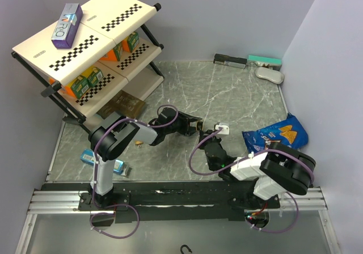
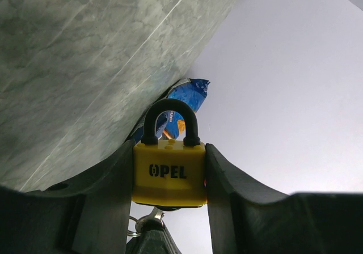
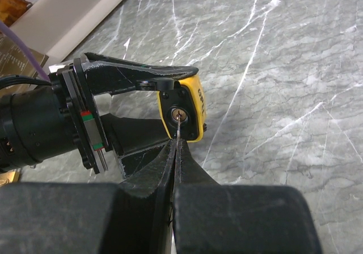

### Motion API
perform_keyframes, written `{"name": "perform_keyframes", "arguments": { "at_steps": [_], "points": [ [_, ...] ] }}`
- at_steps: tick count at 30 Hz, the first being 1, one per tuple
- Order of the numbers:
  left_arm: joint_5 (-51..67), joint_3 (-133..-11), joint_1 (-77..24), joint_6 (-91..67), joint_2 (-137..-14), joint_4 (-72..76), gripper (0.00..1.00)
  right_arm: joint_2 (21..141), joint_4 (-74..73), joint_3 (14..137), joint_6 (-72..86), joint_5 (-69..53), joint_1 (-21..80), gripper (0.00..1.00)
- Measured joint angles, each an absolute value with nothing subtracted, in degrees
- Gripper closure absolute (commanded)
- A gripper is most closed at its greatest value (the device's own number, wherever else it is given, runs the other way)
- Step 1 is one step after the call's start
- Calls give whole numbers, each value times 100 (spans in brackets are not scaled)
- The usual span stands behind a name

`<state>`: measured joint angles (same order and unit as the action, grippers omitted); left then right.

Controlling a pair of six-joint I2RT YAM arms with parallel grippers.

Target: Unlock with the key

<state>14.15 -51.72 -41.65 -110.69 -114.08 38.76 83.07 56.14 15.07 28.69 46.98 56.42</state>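
Note:
A yellow padlock (image 2: 169, 173) marked OPEL, with a black shackle, is clamped between the fingers of my left gripper (image 2: 169, 180). In the right wrist view the padlock (image 3: 187, 108) shows its keyhole end, held above the table. My right gripper (image 3: 177, 143) is shut on a thin silver key (image 3: 177, 128), whose tip sits in the keyhole. From the left wrist view the key and its ring (image 2: 146, 220) show just under the lock. In the top view the two grippers meet at the table's middle, the left (image 1: 195, 127) and the right (image 1: 207, 138) close together.
A tilted shelf rack (image 1: 96, 44) with boxes stands at the back left. A blue chip bag (image 1: 276, 134) lies at the right. Small items (image 1: 249, 64) lie along the back wall. A blue packet (image 1: 105, 160) lies near the left arm's base.

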Motion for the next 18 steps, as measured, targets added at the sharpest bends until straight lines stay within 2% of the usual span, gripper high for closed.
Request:
{"name": "perform_keyframes", "arguments": {
  "at_steps": [18],
  "points": [
    [1267, -5236, -4182, -11146, -11408, 3824, 99, 8722, 6243, 1625, 1684, 4882, 5690, 100]
  ]
}}
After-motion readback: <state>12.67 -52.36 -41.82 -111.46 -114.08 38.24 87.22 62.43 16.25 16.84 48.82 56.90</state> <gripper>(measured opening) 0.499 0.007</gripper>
